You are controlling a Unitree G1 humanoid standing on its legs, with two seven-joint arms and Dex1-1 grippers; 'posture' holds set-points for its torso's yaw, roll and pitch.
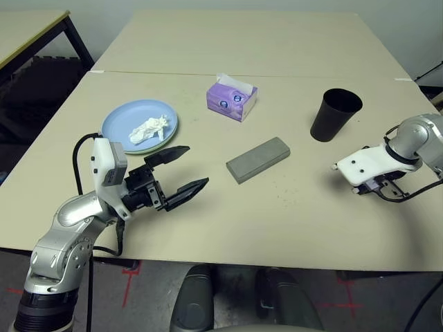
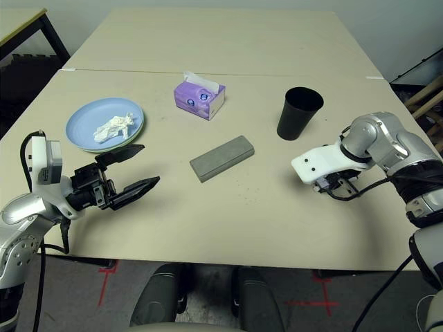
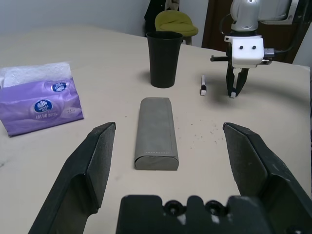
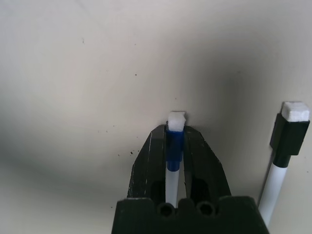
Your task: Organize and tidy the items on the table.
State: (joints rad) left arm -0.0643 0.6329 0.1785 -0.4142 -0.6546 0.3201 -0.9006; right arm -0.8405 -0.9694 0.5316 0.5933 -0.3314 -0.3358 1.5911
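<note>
White marker with a blue cap [image 4: 173, 146] pinched between the fingers of the right hand [image 4: 173, 141], flat on the pale beige worktop [image 1: 291, 207]; 2nd white marker, black-capped [image 4: 287, 141], lies just beside it, not yet gathered

Judged early-to-mid in the tidying:
- crumpled white tissue [image 1: 149, 128] sits on the round blue plate [image 1: 121, 124], a green rim showing beneath it, so the 2 plates look stacked
- tall black cup [image 1: 334, 114] upright, near the right hand; inside not visible, contents cannot tell
- grey oblong glasses case [image 1: 257, 159] closed, mid-worktop
- purple tissue box [image 1: 231, 98] behind it, a sheet poking out

Left hand [image 1: 181, 173] spread wide, holding nothing, aimed toward the case
</note>
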